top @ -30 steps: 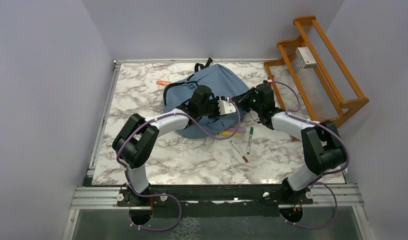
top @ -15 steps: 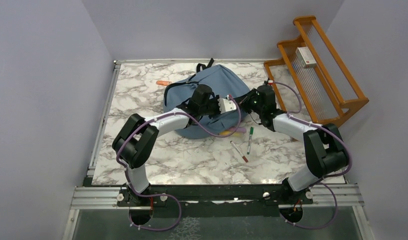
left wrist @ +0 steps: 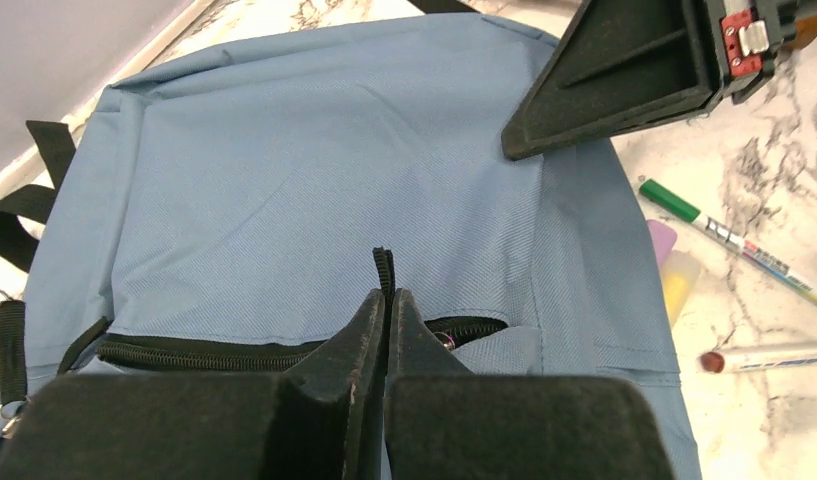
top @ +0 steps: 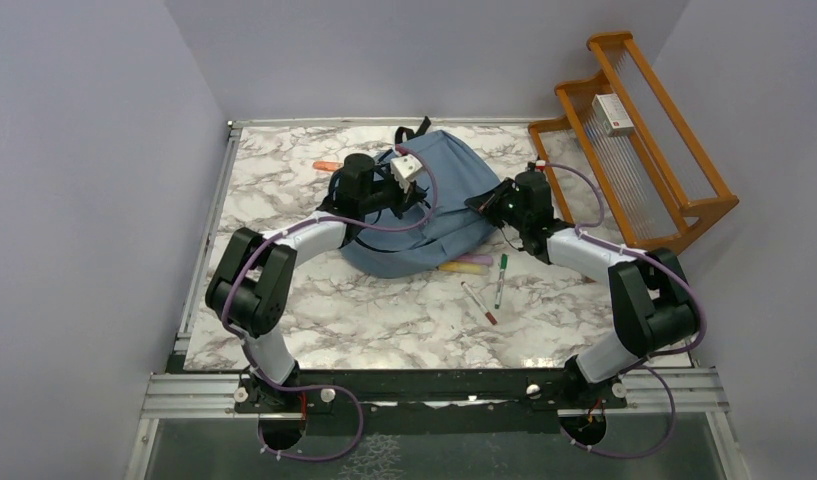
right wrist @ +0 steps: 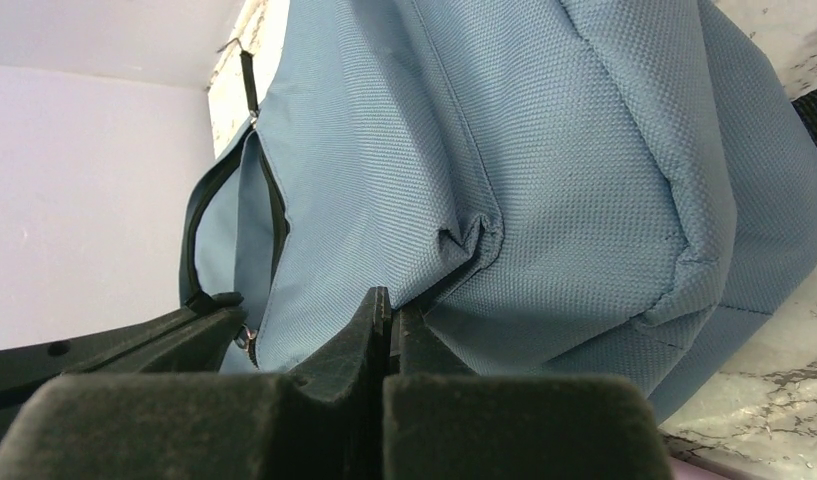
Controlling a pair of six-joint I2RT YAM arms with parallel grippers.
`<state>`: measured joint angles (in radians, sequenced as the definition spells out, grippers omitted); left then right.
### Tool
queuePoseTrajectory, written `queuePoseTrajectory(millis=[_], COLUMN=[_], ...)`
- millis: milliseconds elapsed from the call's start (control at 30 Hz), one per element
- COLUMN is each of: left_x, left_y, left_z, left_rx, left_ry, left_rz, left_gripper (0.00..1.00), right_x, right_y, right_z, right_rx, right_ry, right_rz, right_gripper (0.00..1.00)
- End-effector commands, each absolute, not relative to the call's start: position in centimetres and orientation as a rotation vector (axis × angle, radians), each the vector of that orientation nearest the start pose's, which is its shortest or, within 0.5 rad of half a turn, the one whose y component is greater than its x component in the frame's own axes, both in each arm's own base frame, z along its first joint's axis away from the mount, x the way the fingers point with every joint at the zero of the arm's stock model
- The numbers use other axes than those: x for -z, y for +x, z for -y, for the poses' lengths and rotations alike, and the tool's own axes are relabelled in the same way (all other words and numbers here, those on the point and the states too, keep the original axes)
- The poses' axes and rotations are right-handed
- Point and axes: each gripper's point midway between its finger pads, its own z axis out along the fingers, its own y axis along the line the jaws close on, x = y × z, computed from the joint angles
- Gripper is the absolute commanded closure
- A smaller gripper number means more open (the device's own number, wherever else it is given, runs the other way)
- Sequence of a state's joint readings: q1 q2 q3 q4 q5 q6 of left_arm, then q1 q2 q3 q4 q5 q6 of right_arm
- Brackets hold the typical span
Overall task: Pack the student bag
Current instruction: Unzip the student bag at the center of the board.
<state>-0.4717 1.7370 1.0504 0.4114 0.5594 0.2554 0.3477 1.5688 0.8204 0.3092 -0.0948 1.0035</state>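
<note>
Packing barely begun: student bag [top: 449, 225] lies at the far middle of the worktop [top: 384, 310], zip part open.
Left jaws pinch its zipper pull [left wrist: 384, 265]; right jaws pinch a fabric fold; pens [top: 501, 280] lie outside, unpacked.

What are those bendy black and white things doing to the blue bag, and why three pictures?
They are two robot arms bolted to a table. One picture looks down from above; the other two come from small cameras on each arm's wrist. On the marble table lies a blue backpack, with pens and an orange thing beside it, and a wooden rack at the side. The left gripper is shut on the backpack's zipper pull. The right gripper is shut too, seemingly pinching the backpack's cloth.
</note>
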Motion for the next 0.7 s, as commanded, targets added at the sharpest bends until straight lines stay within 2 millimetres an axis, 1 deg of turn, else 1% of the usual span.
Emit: queuePoseTrajectory(millis=[0,67,167,300,400,467,533,667], left_x=[-19.6,-19.4,-18.9,-18.6,-18.4,-18.3,-18.3,-18.8], left_y=[41.0,41.6,42.8,45.1,47.2,48.6,49.8,52.2], left_z=[29.9,29.4,28.6,27.6,26.8,26.2,25.5,23.4], left_rx=[0.756,0.738,0.699,0.633,0.571,0.551,0.531,0.485], left_ry=[0.906,0.881,0.845,0.792,0.759,0.738,0.715,0.674], left_rz=[-1.489,-1.507,-1.533,-1.556,-1.564,-1.569,-1.572,-1.568], left_gripper=[1.0,1.0,1.0,1.0,1.0,1.0,1.0,1.0], right_x=[-13.1,-13.1,-13.2,-13.5,-13.6,-13.4,-13.1,-12.6], right_y=[40.8,40.8,40.6,39.8,39.1,38.8,38.7,38.6], right_z=[-18.7,-18.7,-19.3,-20.4,-20.9,-20.8,-20.3,-19.0], right_rx=[-0.843,-0.841,-0.842,-0.87,-0.891,-0.889,-0.879,-0.877], right_ry=[0.632,0.616,0.521,0.34,0.256,0.246,0.274,0.326], right_rz=[-2.025,-2.027,-2.053,-2.091,-2.113,-2.113,-2.116,-2.135], right_gripper=[1.0,1.0,0.99,1.0,0.99,1.0,1.0,0.99])
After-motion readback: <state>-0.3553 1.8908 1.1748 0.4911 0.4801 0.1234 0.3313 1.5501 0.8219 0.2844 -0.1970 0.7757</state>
